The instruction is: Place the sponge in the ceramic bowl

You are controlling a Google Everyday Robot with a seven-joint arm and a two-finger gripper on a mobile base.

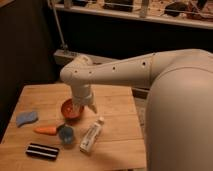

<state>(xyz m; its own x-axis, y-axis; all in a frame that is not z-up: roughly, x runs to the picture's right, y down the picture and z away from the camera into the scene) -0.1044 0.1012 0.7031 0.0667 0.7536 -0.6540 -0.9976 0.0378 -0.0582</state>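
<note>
The light-blue sponge [26, 118] lies flat on the wooden table [115, 107] near its left edge. The reddish-orange ceramic bowl [68, 109] stands to the right of the sponge, partly covered by my arm. My gripper [84, 106] hangs from the white arm high above the table, well to the right of the sponge. Nothing shows in the gripper.
An orange carrot [46, 130] lies in front of the bowl. A small blue cup [66, 133] stands beside it. A white tube [92, 136] lies to the right, and a black striped bar [42, 151] sits near the front edge. A dark wall is behind.
</note>
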